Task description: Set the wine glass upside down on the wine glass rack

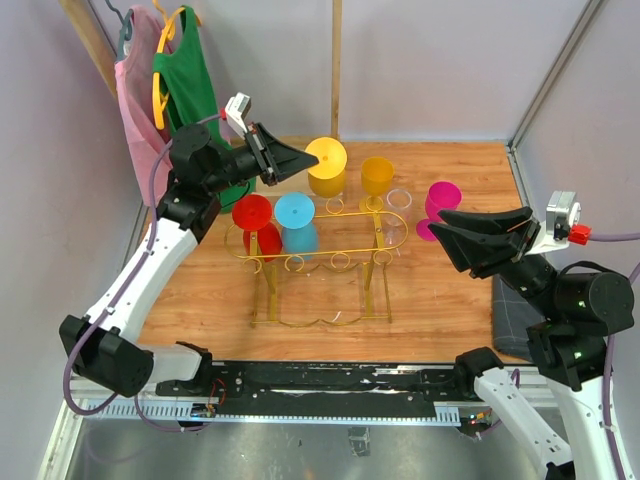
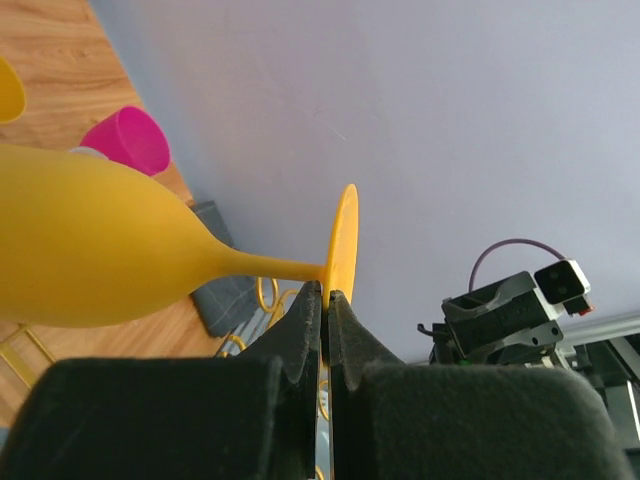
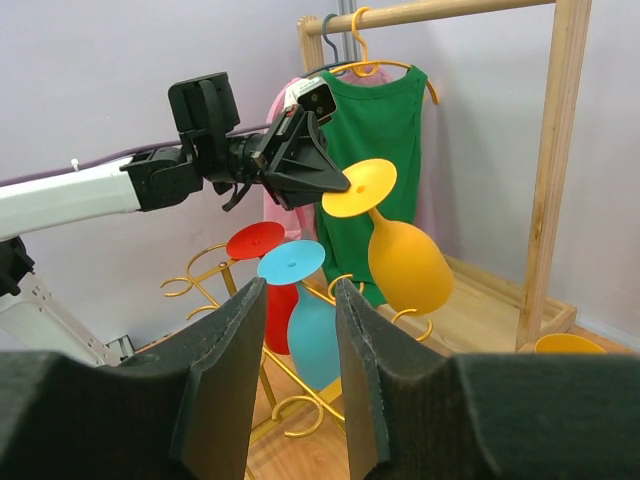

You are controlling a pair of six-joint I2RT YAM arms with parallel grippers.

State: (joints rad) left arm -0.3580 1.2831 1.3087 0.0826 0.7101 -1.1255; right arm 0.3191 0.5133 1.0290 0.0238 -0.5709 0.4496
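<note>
Lilac walls close round a wooden table (image 1: 440, 300), with a clothes rail (image 3: 560, 150) at the far left carrying a green top (image 1: 190, 80). Mid-table stands the gold wine glass rack (image 1: 340, 240). A red glass (image 1: 252, 215) and a blue glass (image 1: 295, 212) hang in its left end, bowls down.

The left gripper (image 1: 296, 160), reaching in from the far left, is clamped tight on the foot's edge of the yellow wine glass (image 1: 327, 180). That glass hangs in the air, foot up and bowl down, somewhat tilted, just beyond the rack's far side. The right gripper (image 3: 298, 295) waits right of the rack, fingers apart, holding nothing.

To my eye the carry is under way and the hanging is not yet done. Next the stem must slide between the wires beside the blue glass, so the foot settles on the frame before the clamp lets go.
</note>
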